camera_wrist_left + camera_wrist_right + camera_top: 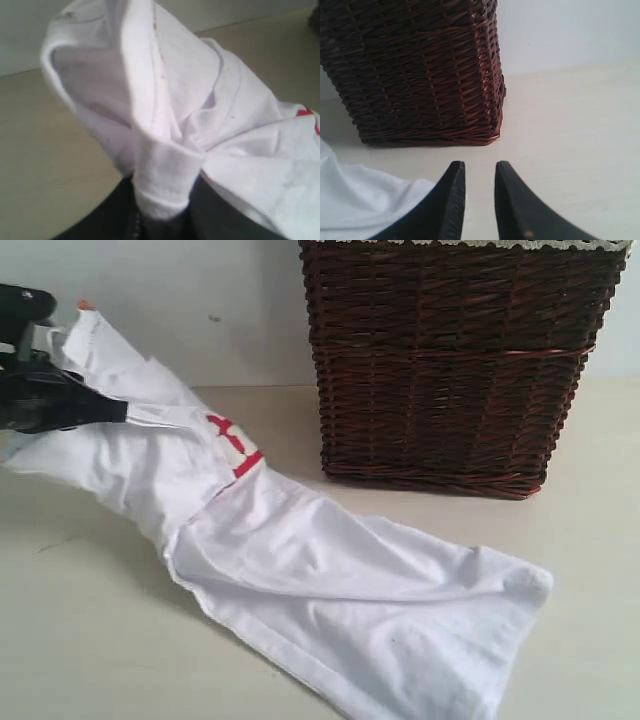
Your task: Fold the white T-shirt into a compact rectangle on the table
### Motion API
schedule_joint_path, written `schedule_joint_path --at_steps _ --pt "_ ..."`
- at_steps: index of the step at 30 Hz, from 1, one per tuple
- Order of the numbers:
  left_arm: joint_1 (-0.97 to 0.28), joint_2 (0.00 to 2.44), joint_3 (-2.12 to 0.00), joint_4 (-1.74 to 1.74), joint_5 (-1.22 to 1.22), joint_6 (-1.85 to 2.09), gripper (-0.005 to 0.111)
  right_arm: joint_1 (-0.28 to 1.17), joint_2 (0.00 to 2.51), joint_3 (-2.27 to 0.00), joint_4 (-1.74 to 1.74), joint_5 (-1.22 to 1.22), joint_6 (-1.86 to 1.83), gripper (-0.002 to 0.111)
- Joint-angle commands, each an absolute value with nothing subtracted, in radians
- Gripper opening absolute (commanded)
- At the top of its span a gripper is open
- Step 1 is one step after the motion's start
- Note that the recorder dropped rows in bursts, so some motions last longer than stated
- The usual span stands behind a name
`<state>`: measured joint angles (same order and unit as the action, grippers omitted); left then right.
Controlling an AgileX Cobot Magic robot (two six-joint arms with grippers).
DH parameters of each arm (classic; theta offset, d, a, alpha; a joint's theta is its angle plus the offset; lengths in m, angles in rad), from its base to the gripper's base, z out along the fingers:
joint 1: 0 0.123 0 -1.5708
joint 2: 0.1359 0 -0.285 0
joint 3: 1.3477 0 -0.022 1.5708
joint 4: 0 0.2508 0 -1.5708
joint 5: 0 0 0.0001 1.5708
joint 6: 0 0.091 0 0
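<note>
The white T-shirt trails from the upper left down to the front right of the table. Red letter edges show in a fold, and an orange tag sits at its raised top corner. My left gripper is shut on a bunched hem of the T-shirt and holds that end above the table. In the right wrist view my right gripper hangs open over bare table with nothing between its fingers. An edge of the T-shirt lies beside it.
A tall dark brown wicker basket stands at the back right, close behind the shirt; it also fills the right wrist view as the basket. A pale wall backs the table.
</note>
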<state>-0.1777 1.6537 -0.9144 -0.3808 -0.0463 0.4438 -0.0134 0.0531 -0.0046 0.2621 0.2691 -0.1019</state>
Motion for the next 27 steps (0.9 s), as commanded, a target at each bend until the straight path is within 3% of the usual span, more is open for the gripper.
schedule_joint_path --at_steps 1,9,27 --pt "-0.073 1.640 -0.921 -0.381 -0.077 0.440 0.000 -0.011 0.048 0.000 0.263 0.264 -0.103 0.021" --pt "0.020 1.609 -0.921 -0.379 -0.077 0.444 0.000 -0.011 0.048 0.000 0.263 0.264 -0.103 0.021" --pt "-0.239 1.478 -0.921 -0.351 0.015 0.468 0.000 -0.011 0.048 0.000 0.263 0.264 -0.103 0.021"
